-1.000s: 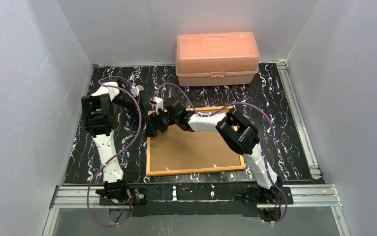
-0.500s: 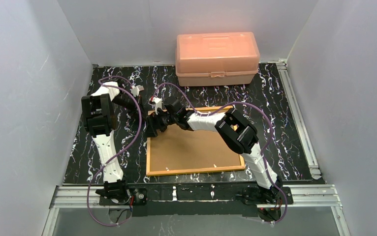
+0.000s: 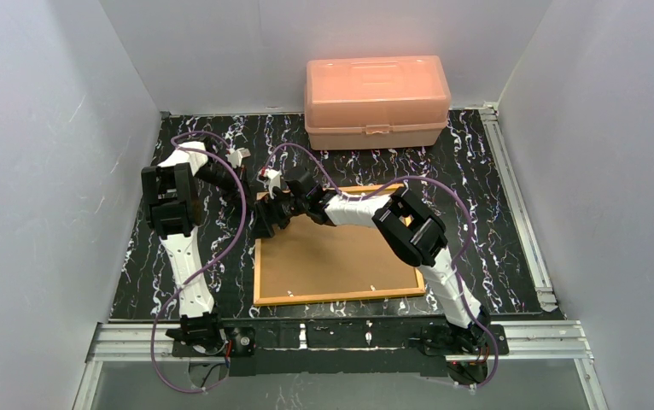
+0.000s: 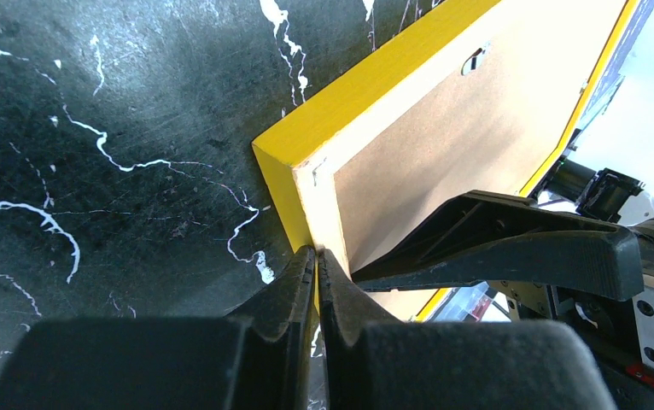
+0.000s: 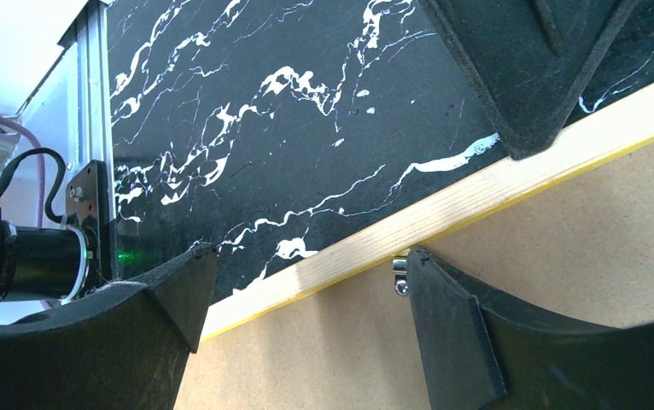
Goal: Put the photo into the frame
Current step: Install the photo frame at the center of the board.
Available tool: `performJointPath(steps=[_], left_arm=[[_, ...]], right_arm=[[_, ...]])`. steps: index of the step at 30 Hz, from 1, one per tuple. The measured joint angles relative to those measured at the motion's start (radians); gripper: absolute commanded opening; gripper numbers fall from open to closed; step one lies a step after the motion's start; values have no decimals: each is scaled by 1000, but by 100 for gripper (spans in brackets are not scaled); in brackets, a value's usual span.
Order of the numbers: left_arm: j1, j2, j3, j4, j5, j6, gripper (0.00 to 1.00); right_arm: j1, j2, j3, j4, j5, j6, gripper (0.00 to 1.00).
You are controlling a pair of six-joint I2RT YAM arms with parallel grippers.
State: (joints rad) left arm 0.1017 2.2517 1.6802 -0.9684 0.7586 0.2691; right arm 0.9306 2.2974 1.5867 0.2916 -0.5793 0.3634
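The frame [image 3: 341,260] lies back-up on the table, its brown board showing inside the yellow-orange border. My left gripper [image 3: 254,206] is at its far left corner. In the left wrist view the left gripper [image 4: 316,254] is shut on the frame's yellow side edge [image 4: 283,184] just below that corner. My right gripper [image 3: 284,203] reaches across to the same corner. It is open in the right wrist view [image 5: 306,256] and straddles the frame's wooden edge [image 5: 477,192]. One fingertip [image 5: 443,316] rests on the board against a small metal clip [image 5: 399,275]. The photo is out of view.
A salmon-pink plastic box [image 3: 376,101] stands shut at the back of the table. Metal rails run along the right edge [image 3: 511,196] and the near edge. White walls close in on both sides. The two wrists are crowded together at the frame's far left corner.
My right arm's wrist has stayed in place at the frame's far edge. The left arm and the frame have not visibly moved.
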Motion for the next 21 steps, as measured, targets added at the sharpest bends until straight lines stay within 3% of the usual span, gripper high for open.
performJointPath(steps=[21], left_arm=[[0,-5,-4,-28,-24,9,2]], right_arm=[[-8,11,-12,52,-38,117,86]])
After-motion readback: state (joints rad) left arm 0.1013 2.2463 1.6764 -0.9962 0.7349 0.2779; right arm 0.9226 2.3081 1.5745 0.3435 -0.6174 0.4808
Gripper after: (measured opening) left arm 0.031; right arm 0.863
